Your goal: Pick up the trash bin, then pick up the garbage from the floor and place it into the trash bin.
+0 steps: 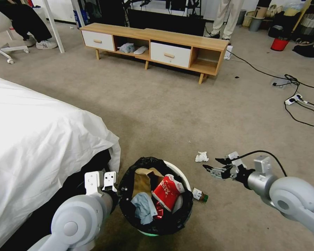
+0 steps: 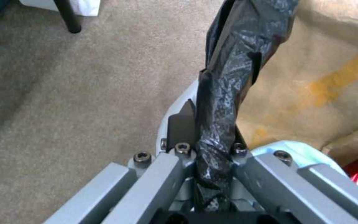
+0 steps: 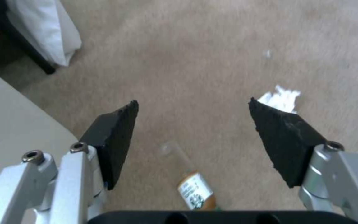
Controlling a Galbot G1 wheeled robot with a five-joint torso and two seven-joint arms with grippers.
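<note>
So, going from the left: the bed with its white sheet is taking up that whole side, and the left gripper is sitting right next to it, clamped shut on the bin rim. In the left wrist view you can see the fingers pinching the black bag where it's folded over the edge. The bin is already holding a brown paper bag, a red carton and some tissue.

Moving right, a bottle is lying on the floor just beside the bin, on its right side. Past that there's a crumpled tissue, a bit further out from the robot.

The right gripper is hovering above the carpet with its fingers spread wide and nothing in them. It's clearly the nearer arm for both bits of litter. In the right wrist view the bottle is sitting between the open pads, close in toward the palm, long axis running roughly along the reach direction, not across the gap. The tissue is peeking out past one fingertip. I'd guess the bottle is the easier grab, since closing across its width looks doable from here.
</note>
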